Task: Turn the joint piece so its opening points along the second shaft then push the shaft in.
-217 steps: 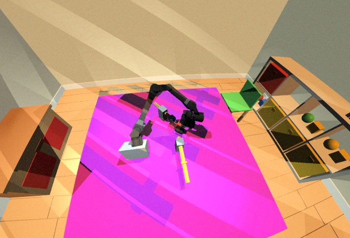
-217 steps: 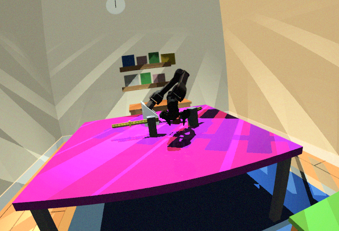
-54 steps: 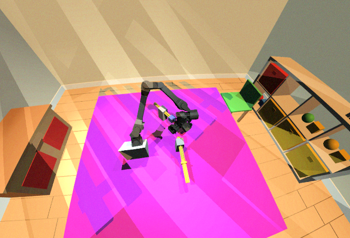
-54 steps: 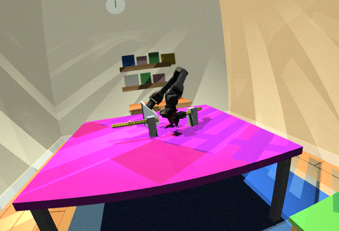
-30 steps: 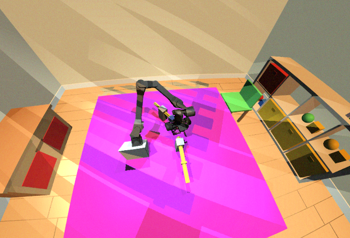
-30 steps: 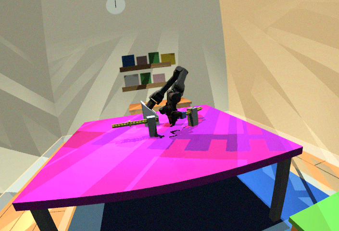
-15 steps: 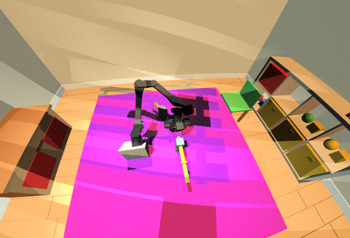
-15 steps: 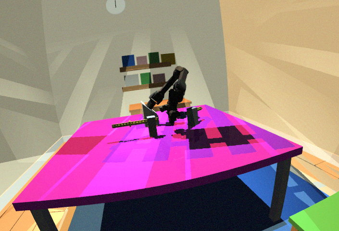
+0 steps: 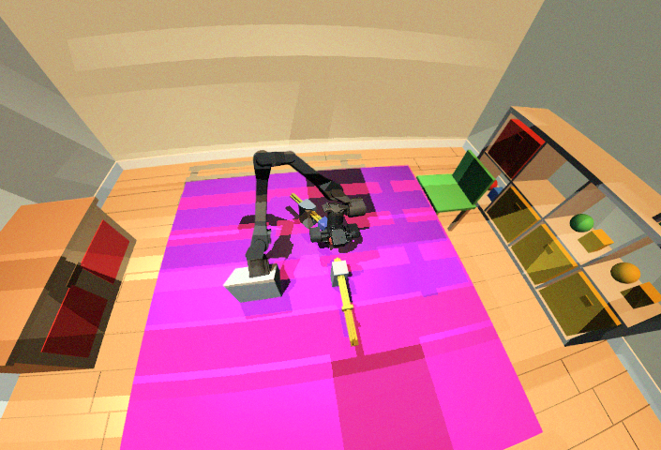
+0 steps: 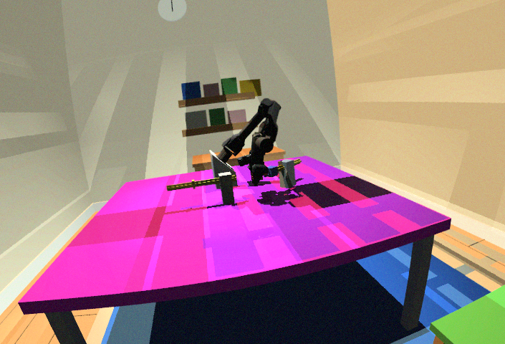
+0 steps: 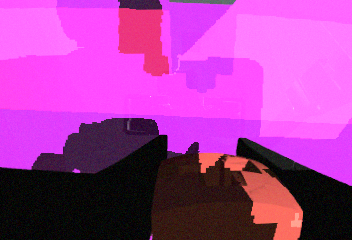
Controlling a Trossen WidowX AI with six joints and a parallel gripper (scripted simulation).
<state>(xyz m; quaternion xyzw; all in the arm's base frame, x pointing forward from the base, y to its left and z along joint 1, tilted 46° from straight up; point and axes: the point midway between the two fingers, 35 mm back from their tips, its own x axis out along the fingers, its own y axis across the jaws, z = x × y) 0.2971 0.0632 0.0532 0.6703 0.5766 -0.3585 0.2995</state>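
Gripper (image 9: 335,241) (image 10: 256,180) (image 11: 202,143) at frame center in the top view, clamped on the orange joint piece (image 9: 330,241) (image 11: 279,200), which fills the lower middle of the wrist view between the fingers. Likely held there so it can be turned on its hinges toward the second shaft. Blue hinge part (image 9: 322,222) (image 10: 272,170) sits just beside the gripper, at the end of the fixed shaft (image 9: 296,199) (image 10: 297,161); that shaft runs through the fixed block (image 9: 307,215) (image 10: 287,174), upper middle in the top view, presumably so the joint can swing while its base stays put. Second shaft (image 9: 345,292) (image 10: 180,185), yellow, lower middle of the top view, runs through the second block (image 9: 339,269) (image 10: 226,188), its near end barely past the block, probably backed off to leave the joint room. Its collar (image 9: 347,307) (image 10: 193,183) stands apart from the block; likely the stop for the push. Opening's exact aim hidden by the gripper, can't tell if lined up. Containers: cube shelf (image 9: 580,180) at right holds a green ball (image 9: 581,222), an orange ball (image 9: 624,272) and drawers; drawer contents not visible.
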